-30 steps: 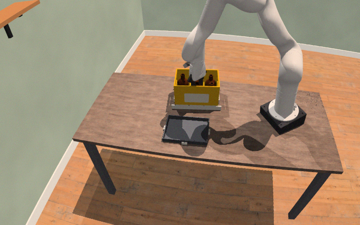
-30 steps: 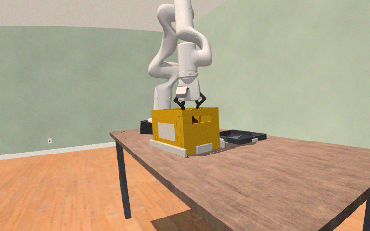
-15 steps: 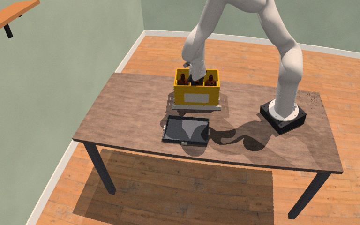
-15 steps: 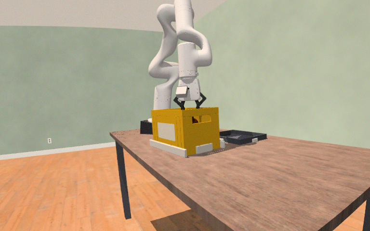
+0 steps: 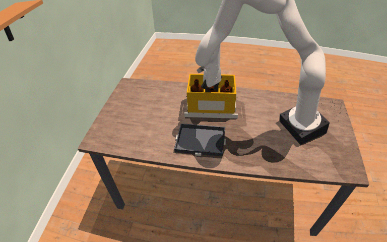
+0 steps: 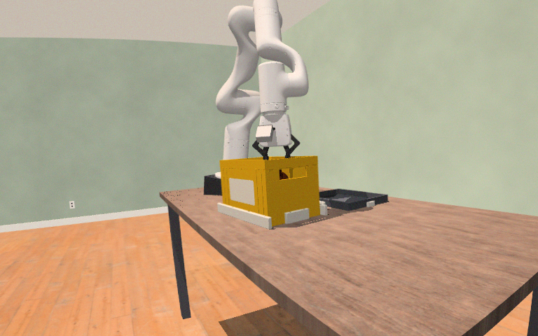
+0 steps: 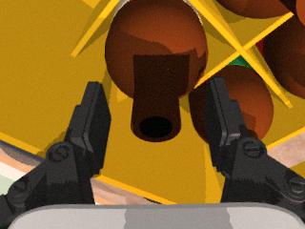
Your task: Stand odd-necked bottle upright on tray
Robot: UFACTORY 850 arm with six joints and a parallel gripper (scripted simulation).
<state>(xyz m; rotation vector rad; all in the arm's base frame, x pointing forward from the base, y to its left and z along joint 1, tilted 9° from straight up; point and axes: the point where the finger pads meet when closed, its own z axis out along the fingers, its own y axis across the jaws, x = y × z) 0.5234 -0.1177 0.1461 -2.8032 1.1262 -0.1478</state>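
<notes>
Brown wooden bench [image 5: 142,114] [image 6: 396,245], dark legs. White arm [image 5: 311,68] [image 6: 273,87] on a black base block [image 5: 302,137] [image 6: 211,185], reaching over to the crate.

Yellow crate [image 5: 211,96] [image 6: 291,194] [image 7: 29,72]: level on the bench, divided inside, pale label on the long side. Low white strips [image 5: 211,115] [image 6: 244,215] around its foot.

Black tray [image 5: 199,125] [image 6: 353,204]: flat on the bench near the crate, apart from it, no bottle on it. Small pale clips [image 5: 198,154] [image 6: 370,203] at its edges.

Pincer [image 5: 210,87] [image 6: 276,158] [image 7: 155,97]: points down, fingertips at the crate's top opening. Partly open, a bit over halfway, has hold of nothing. In the wrist view, one brown bottle's neck [image 7: 156,112] shows between the two black fingers, gap visible on each side, dark mouth facing the camera. That bottle's body sits in a crate compartment.

More brown bottles [image 5: 196,86] [image 7: 248,107] in other compartments; one is partly behind a finger in the wrist view. Others partly hidden or cut off, full count unclear.

Odd-neck bottle: cannot tell which one, so its exact place relative to the pincer is unclear; the bottles that show are all in the crate.

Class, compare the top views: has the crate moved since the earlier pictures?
No; the crate sits equally far from the tray.
</notes>
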